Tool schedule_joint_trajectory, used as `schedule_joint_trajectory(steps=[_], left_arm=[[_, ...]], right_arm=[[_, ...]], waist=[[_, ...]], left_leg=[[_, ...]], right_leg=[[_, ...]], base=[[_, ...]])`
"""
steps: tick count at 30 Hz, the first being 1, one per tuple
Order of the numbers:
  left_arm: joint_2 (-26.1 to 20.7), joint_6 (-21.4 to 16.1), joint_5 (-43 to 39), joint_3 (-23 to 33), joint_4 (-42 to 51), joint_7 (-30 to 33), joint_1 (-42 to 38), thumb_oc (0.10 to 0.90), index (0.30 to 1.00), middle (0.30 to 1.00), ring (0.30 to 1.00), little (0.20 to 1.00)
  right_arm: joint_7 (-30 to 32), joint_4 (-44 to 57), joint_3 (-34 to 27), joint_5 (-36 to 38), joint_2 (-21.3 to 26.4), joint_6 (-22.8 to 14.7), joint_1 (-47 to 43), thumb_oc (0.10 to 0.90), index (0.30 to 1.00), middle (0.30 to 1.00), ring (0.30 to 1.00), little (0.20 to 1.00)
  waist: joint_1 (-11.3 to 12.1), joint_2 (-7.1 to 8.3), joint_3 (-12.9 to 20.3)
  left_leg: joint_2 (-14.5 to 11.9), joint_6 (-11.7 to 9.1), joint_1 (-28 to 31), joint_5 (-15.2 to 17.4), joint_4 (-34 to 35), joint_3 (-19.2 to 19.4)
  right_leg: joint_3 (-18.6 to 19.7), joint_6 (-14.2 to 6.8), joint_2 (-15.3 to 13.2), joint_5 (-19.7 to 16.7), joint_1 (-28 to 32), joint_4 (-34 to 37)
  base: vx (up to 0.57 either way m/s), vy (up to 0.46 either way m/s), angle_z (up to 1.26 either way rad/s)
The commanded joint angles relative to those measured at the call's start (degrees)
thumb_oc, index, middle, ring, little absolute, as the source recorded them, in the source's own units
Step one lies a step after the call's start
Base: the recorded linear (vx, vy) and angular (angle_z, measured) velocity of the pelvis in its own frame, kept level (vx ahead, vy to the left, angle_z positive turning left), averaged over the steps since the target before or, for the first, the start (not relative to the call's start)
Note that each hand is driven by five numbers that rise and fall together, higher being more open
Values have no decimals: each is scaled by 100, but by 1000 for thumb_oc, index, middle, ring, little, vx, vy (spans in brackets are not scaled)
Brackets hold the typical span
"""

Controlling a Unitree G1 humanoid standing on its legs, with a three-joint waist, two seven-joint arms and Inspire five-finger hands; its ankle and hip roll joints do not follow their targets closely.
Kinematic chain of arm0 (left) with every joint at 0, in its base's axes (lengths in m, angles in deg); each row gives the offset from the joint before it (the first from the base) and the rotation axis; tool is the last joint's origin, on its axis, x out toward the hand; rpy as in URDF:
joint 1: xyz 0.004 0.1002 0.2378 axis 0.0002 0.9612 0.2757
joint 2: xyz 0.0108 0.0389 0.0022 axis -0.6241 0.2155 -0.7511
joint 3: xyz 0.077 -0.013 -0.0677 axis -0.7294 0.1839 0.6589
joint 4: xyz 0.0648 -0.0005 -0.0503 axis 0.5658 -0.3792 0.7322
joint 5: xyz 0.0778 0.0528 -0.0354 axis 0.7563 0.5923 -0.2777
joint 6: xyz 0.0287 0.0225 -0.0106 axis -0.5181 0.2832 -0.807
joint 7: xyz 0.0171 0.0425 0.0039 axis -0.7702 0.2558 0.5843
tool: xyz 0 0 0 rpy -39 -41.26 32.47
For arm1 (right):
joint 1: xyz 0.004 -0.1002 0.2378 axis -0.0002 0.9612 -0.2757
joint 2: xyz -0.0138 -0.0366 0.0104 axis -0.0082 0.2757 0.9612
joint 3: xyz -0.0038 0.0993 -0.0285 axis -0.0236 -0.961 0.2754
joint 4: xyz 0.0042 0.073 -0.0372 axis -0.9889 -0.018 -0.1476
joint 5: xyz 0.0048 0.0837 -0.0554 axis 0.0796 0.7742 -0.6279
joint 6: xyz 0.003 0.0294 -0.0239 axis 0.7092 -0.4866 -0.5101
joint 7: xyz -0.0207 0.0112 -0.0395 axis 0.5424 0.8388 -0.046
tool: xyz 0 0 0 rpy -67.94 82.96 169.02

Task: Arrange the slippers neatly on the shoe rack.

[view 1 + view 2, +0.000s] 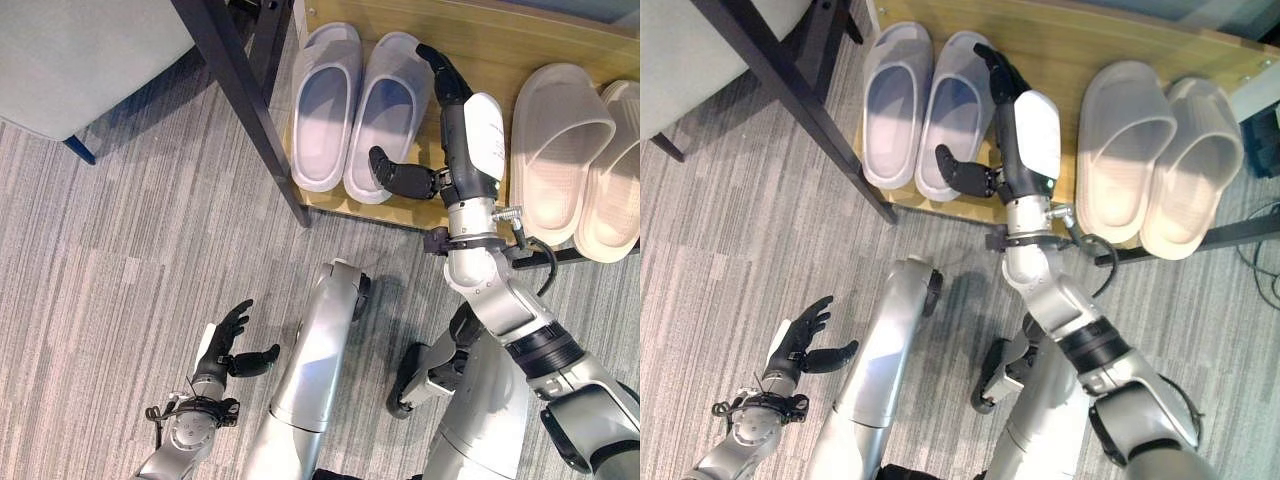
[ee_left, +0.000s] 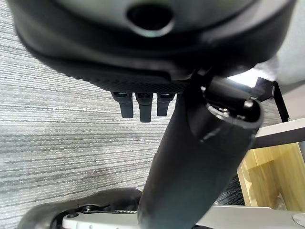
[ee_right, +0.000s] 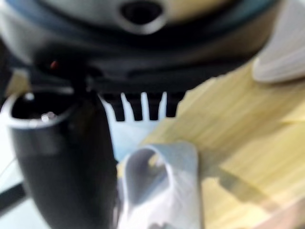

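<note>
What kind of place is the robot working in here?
Probably an entryway or office corner: a low wooden shoe rack holding lilac slippers and beige slippers, on grey carpet.

Bright, even light overhead; soft shadows on the carpet (image 1: 110, 250); the right wrist view is blurred, especially the near slipper (image 3: 162, 186).

A bare strip of shoe rack (image 1: 455, 45) lies between the lavender slippers (image 1: 352, 105) and beige slippers (image 1: 580, 155); a dark frame leg (image 1: 245, 95) blocks the left side.
</note>
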State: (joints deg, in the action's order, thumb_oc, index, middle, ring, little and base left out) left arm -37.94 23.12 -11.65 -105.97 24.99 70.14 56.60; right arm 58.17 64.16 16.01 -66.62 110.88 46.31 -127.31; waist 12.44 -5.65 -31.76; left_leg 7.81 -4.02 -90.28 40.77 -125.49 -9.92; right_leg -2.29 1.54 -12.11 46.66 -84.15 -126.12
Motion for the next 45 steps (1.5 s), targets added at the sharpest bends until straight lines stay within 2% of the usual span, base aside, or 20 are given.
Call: schedule_joint_trajectory(steps=[1,7,15,17,19,21,22,24,25,28,31,32,33,37,38,40,41,42,44,45], left_arm=[[-6,-170,83,-98,527,58,245,800,900,900,900,900],[98,-179,78,153,526,76,358,800,900,900,900,900],[342,-280,162,642,372,105,257,800,900,900,900,900],[394,-333,166,789,320,92,141,800,900,900,900,900],[506,-392,196,986,201,33,-251,800,900,900,900,900],[547,-431,238,1085,148,4,-542,800,900,900,900,900],[548,-433,237,1085,143,4,-551,800,900,900,900,900],[610,-468,250,1199,62,-59,-852,800,900,900,900,900],[610,-470,248,1199,57,-60,-862,800,900,900,900,900],[705,-494,210,1195,-103,-199,-722,800,900,900,900,900],[719,-481,136,1128,-175,-404,-562,800,900,900,900,900],[700,-450,159,1078,-195,-560,-435,800,900,900,900,900],[699,-451,158,1074,-194,-563,-426,800,900,900,900,900],[730,-353,184,981,-441,-806,-269,800,900,900,900,900],[730,-353,184,982,-441,-806,-269,800,900,900,900,900],[640,-271,327,936,-553,-992,-114,800,900,900,900,900],[641,-231,333,941,-618,-1065,-99,800,900,900,900,900],[641,-231,333,943,-618,-1065,-99,800,900,900,900,900],[641,-140,471,929,-750,-1233,-25,800,900,900,900,900],[632,-138,509,923,-769,-1282,20,800,900,900,900,900]], right_arm=[[273,1260,-535,-248,123,-649,-242,800,900,900,900,900],[158,2076,-753,-53,69,-1002,309,800,900,900,900,900],[-141,2455,-1113,131,203,-1348,1046,800,900,900,900,900],[-194,2470,-1219,116,261,-1435,1150,800,900,900,900,900],[-312,2404,-1331,117,271,-1523,1064,800,900,900,900,900],[-363,2339,-1421,76,254,-1547,946,800,900,900,900,900],[-363,2335,-1422,76,255,-1549,938,800,900,900,900,900],[-496,2238,-1479,-12,208,-1556,969,800,900,900,900,900],[-497,2238,-1482,-13,209,-1558,965,800,900,900,900,900],[-648,2068,-1484,-122,114,-1569,1468,800,900,900,900,900],[-827,1838,-1419,-312,147,-1518,1921,800,900,900,900,900],[-918,1524,-1361,-441,225,-1446,2200,800,900,900,900,900],[-914,1519,-1358,-445,224,-1451,2207,800,900,900,900,900],[-1088,896,-1228,-643,286,-1350,2731,800,900,900,900,900],[-1088,895,-1228,-644,286,-1350,2730,800,900,900,900,900],[-1243,43,-1060,-664,196,-1256,3133,800,900,900,900,900],[-1278,-289,-994,-709,159,-1229,3209,800,900,900,900,900],[-1276,-292,-991,-710,158,-1230,3206,800,900,900,900,900],[-1370,-1278,-786,-774,-7,-1137,3391,800,900,900,900,900],[-1403,-1586,-748,-778,-83,-1124,3431,800,900,900,900,900]], waist=[[47,-8,197],[-100,93,197],[-375,316,197],[-449,377,197],[-533,454,197],[-558,450,197],[-565,445,197],[-617,460,203],[-626,451,204],[-668,460,782],[-670,497,904],[-661,537,972],[-662,525,959],[-601,613,1133],[-601,609,1123],[-497,732,1349],[-469,767,1424],[-471,763,1409],[-382,831,1655],[-349,778,1677]], left_leg=[[276,202,32,403,503,93],[218,227,32,400,444,228],[102,272,32,254,568,575],[112,291,32,61,986,682],[96,279,32,-352,1963,770],[139,300,32,-684,2506,706],[147,299,32,-702,2525,701],[111,321,32,-1157,3131,642],[123,320,32,-1189,3163,632],[61,290,102,-1676,4096,494],[0,250,849,-2009,5157,389],[-5,211,1295,-2236,5750,312],[-6,209,1347,-2261,5800,296],[-143,170,2482,-2728,7169,20],[-145,169,2498,-2732,7178,16],[-343,102,3597,-3129,8464,-228],[-371,87,3978,-3250,8859,-286],[-372,86,3999,-3255,8871,-291],[-500,-67,5158,-3661,10061,-367],[-540,-102,5445,-4005,10448,-399]], right_leg=[[62,607,114,-547,-260,-13],[176,556,186,-576,-356,-71],[436,471,315,-670,-403,61],[464,493,273,-759,-295,503],[424,485,225,-944,-99,1538],[388,433,202,-1071,-84,2010],[382,434,194,-1084,-81,2027],[254,337,75,-1298,-35,2679],[242,338,64,-1320,-29,2710],[-27,251,-17,-1595,143,3731],[-249,177,-19,-1888,847,4834],[-367,119,23,-2061,1267,5465],[-385,121,27,-2088,1324,5520],[-679,42,56,-2397,2387,6847],[-684,43,58,-2402,2405,6859],[-1066,-108,211,-2694,3465,7990],[-1185,-144,255,-2779,3837,8299],[-1190,-144,258,-2785,3860,8312],[-1449,-225,386,-3035,5031,9434],[-1599,-203,407,-3285,5291,9764]], base=[[0,0,0],[5,15,-4],[33,23,-7],[-48,-1,1],[-186,15,2],[-136,38,4],[-98,21,5],[-145,27,3],[-129,12,3],[-109,-15,11],[-170,-77,13],[-155,-103,16],[-142,-109,23],[-67,-88,18],[-13,-144,9],[48,-195,9],[49,-117,11],[136,-169,16],[120,-179,20],[45,-141,24]])
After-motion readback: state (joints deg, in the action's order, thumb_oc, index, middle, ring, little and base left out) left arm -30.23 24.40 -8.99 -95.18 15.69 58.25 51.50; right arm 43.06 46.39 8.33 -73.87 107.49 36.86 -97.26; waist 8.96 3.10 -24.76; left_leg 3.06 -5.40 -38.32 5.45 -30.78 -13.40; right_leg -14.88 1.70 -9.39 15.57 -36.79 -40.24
